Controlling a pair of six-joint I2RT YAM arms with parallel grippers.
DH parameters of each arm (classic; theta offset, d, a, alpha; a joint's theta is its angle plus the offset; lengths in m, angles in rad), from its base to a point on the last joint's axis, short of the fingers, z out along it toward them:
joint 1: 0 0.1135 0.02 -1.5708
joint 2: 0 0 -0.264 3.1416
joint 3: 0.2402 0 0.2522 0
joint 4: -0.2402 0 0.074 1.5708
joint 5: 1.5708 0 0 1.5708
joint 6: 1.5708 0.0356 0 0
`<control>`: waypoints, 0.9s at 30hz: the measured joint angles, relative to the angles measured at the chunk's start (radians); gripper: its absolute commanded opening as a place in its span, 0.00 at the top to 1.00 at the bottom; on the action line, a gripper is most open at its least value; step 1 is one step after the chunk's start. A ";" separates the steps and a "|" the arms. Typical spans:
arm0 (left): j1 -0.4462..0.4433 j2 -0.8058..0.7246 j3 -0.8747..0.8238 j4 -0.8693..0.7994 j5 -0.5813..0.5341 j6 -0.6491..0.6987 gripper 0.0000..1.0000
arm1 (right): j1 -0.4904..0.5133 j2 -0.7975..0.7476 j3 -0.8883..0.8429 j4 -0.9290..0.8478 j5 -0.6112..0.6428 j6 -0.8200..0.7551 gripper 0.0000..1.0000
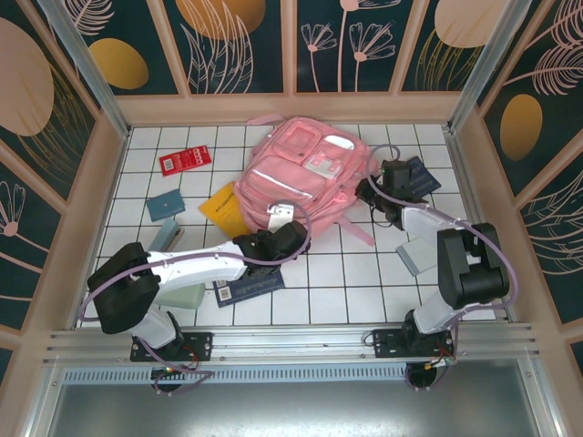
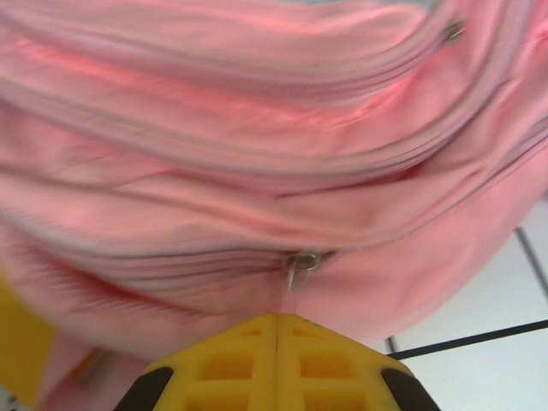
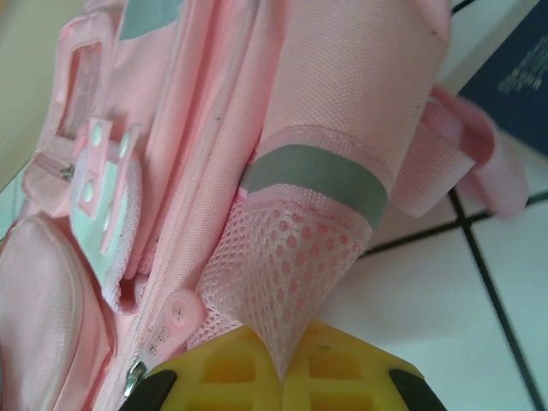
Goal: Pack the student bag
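— Where's the student bag?
— Overhead, I see it lying at the far middle of the tiled table, with both arms at its edges.
— And the grips?
— My left wrist view shows the left gripper pinched tight on a zipper pull. The right wrist view shows the right gripper clamped on the mesh pocket.

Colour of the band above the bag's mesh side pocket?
The band is grey, against the pink bag; clearest in the right wrist view.
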 measured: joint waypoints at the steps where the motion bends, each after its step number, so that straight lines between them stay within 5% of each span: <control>1: 0.004 -0.011 -0.013 -0.009 -0.002 0.009 1.00 | -0.010 0.026 0.029 -0.005 0.009 -0.005 1.00; 5: 0.013 -0.060 -0.051 -0.014 0.017 0.072 1.00 | -0.041 0.119 0.135 -0.030 0.036 -0.029 1.00; 12: 0.013 -0.068 -0.034 0.064 0.125 0.164 1.00 | -0.056 0.185 0.235 -0.054 0.036 -0.049 0.45; 27: 0.013 0.039 0.060 0.163 0.210 0.203 1.00 | 0.112 -0.220 -0.179 -0.010 0.084 0.002 0.45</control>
